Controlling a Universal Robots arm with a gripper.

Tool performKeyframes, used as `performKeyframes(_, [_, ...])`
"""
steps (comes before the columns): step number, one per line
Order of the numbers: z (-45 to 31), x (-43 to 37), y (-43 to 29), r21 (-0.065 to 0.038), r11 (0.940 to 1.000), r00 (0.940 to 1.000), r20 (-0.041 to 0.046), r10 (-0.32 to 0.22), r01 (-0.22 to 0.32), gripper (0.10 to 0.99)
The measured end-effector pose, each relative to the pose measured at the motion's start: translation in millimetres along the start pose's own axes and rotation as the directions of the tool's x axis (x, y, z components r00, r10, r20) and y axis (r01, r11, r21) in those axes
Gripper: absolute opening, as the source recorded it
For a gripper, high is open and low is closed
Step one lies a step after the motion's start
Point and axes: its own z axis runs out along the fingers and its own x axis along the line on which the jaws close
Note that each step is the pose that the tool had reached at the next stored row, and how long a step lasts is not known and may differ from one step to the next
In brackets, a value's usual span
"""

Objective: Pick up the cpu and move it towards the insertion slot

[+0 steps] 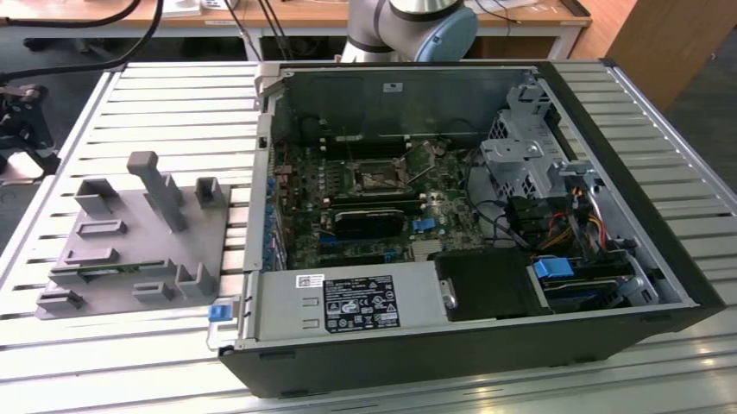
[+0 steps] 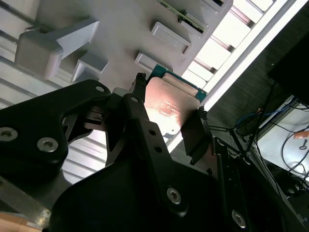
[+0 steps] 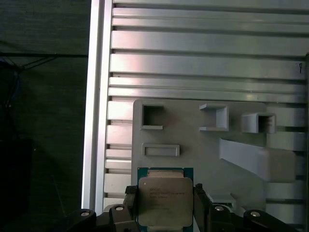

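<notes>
The cpu (image 3: 165, 200), a flat square chip with a shiny metal top and green edge, lies between my gripper's (image 3: 165, 207) two black fingers (image 3: 131, 209), which press on its opposite sides. It shows over the near edge of the grey plastic fixture (image 3: 203, 154); it hangs well above the fixture. In the second wrist view the cpu (image 2: 169, 107) glints pink inside the gripper (image 2: 170, 121). The insertion slot (image 1: 375, 179), a dark square socket with a metal frame, sits on the motherboard inside the open computer case (image 1: 461, 345).
The grey fixture (image 1: 127, 250) with upright posts and recesses stands on the slatted metal table (image 1: 173, 103) at the exterior view's left, beside the case. A power supply (image 1: 345, 304), cables and drive cages (image 1: 519, 155) crowd the case. The arm's base (image 1: 415, 26) is behind.
</notes>
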Motion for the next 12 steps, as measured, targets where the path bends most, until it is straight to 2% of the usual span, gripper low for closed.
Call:
performKeyframes(3, [-3.5, 0.0, 0.2, 0.0, 1.0, 1.0, 0.0, 0.0, 0.0, 0.541])
performKeyframes(12, [-7.7, 0.0, 0.4, 0.0, 1.0, 1.0, 0.0, 0.0, 0.0, 0.541])
